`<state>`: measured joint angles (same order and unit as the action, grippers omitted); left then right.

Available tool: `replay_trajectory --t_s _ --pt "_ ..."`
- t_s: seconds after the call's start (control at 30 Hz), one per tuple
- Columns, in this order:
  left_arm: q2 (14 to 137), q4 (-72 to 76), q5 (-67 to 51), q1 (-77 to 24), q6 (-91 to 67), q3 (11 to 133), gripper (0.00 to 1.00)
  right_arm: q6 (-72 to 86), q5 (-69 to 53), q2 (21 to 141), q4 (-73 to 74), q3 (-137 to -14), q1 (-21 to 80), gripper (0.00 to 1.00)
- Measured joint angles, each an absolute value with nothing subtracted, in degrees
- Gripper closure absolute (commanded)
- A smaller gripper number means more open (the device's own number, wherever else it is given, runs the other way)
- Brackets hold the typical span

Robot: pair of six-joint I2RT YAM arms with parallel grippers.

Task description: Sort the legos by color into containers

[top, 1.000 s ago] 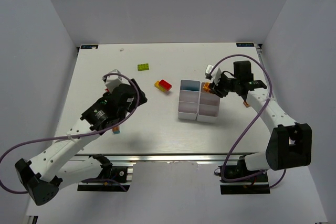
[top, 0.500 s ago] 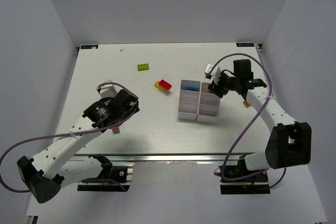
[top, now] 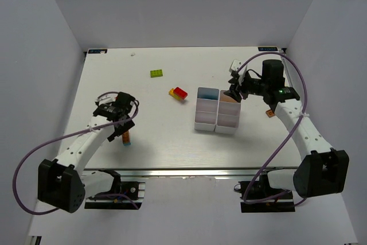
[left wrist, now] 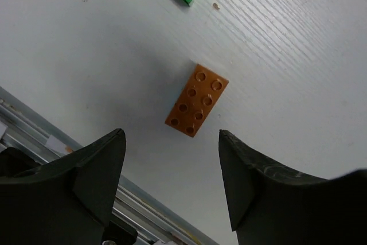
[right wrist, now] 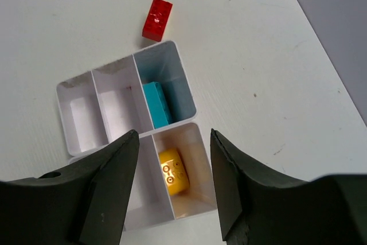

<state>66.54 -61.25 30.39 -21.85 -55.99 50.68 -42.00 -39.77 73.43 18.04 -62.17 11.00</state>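
Right wrist view: the right gripper (right wrist: 172, 148) now hangs open and empty, its yellow-orange studded plastic brick (right wrist: 173, 171) dropped into the white six-bin plastic block (right wrist: 117, 113). The left gripper (left wrist: 171, 159), open and empty, is descending toward a brown-orange studded brick (left wrist: 196, 100) on the table (left wrist: 86, 38), probably the next pick.

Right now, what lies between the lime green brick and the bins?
In the top view, a red brick with a yellow brick beside it lies between the lime green brick and the bin block.
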Motion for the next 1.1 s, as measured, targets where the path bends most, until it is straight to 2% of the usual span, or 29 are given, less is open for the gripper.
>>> replay_trajectory --t_s 0.13,0.37,0.67,0.93,1.1 --pt "70.37 -54.89 25.69 -15.33 -48.49 50.24 0.23 -39.77 -41.28 72.95 17.8 -62.17 11.0 0.42" --pt "79.26 -47.68 19.57 -13.98 -41.04 50.63 0.23 -37.12 -42.24 71.79 16.49 -62.0 11.0 0.42" --pt "79.57 -45.17 16.1 -12.43 -37.6 48.07 0.24 -35.86 -42.76 70.46 14.87 -61.17 11.0 0.41" --pt "79.85 -44.23 13.82 -11.68 -36.23 44.49 0.33 -34.98 -42.87 70.54 14.76 -60.97 11.0 0.41" --pt "80.93 -43.53 13.23 -11.68 -35.86 44.36 0.45 -34.87 -42.87 70.54 14.76 -60.97 11.0 0.41"
